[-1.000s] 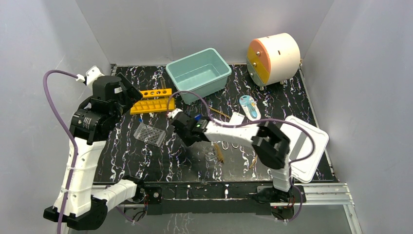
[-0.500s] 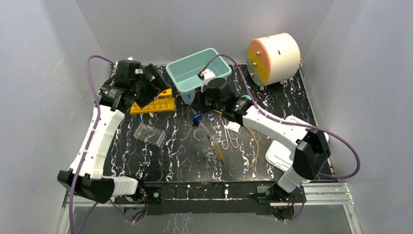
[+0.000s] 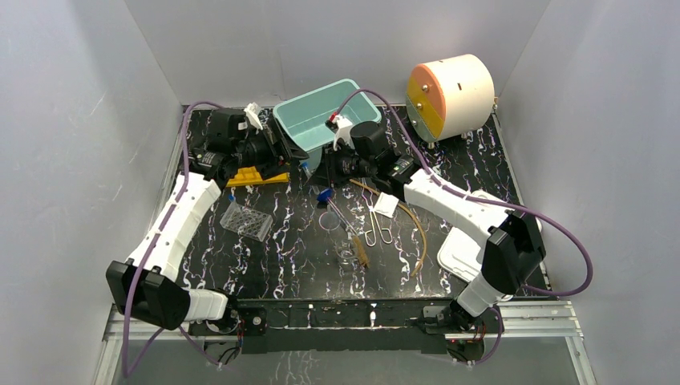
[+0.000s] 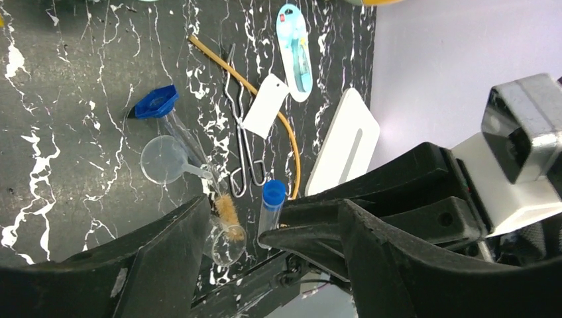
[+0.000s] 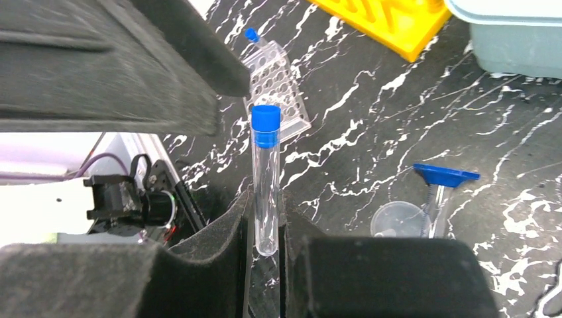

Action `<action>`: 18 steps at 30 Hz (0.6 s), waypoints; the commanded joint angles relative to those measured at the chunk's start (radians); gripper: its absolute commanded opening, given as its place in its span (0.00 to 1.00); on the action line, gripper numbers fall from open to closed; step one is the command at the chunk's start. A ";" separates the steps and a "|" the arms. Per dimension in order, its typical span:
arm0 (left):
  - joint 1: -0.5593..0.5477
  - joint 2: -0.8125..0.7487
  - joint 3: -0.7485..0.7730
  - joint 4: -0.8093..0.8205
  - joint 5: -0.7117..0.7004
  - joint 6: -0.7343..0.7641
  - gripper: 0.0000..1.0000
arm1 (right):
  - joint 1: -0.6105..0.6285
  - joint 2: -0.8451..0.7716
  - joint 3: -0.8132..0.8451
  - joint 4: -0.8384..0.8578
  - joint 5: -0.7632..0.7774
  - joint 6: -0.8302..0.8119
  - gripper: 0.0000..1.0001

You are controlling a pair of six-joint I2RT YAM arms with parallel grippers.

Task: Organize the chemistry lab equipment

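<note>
My right gripper (image 5: 266, 205) is shut on a clear blue-capped tube (image 5: 266, 179) and holds it upright above the table, just in front of the teal bin (image 3: 325, 120). My left gripper (image 4: 272, 211) is open, with both jaws still short of that same tube (image 4: 272, 212). In the top view the two grippers, left (image 3: 290, 152) and right (image 3: 322, 166), meet beside the yellow tube rack (image 3: 257, 174). A second blue-capped tube (image 4: 159, 106) lies on the table with a small clear funnel (image 4: 164, 159), brush (image 4: 227, 212), glass dish (image 4: 225, 242), wire clips (image 4: 242, 152), white card (image 4: 265, 106) and amber tubing (image 4: 291, 146).
A clear well plate (image 3: 247, 220) lies left of centre. A white lid (image 3: 481, 241) lies at the right edge under the right arm. A white and orange drum (image 3: 449, 95) stands at the back right. A blue packaged item (image 4: 295, 53) lies near the card.
The right arm lifted the tube from mid-table to in front of the bin. The left gripper swung right from the rack and now nears the tube.
</note>
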 commanded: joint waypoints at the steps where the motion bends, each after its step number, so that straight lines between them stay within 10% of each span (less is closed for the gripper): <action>1: 0.004 0.002 -0.063 0.052 0.081 0.024 0.63 | -0.004 0.024 0.021 0.041 -0.134 -0.030 0.23; 8: 0.050 -0.025 -0.174 0.070 0.115 -0.016 0.45 | -0.004 0.060 0.044 0.007 -0.180 -0.088 0.22; 18: 0.107 -0.069 -0.281 0.166 0.315 -0.158 0.45 | -0.006 0.087 0.068 -0.060 -0.264 -0.167 0.22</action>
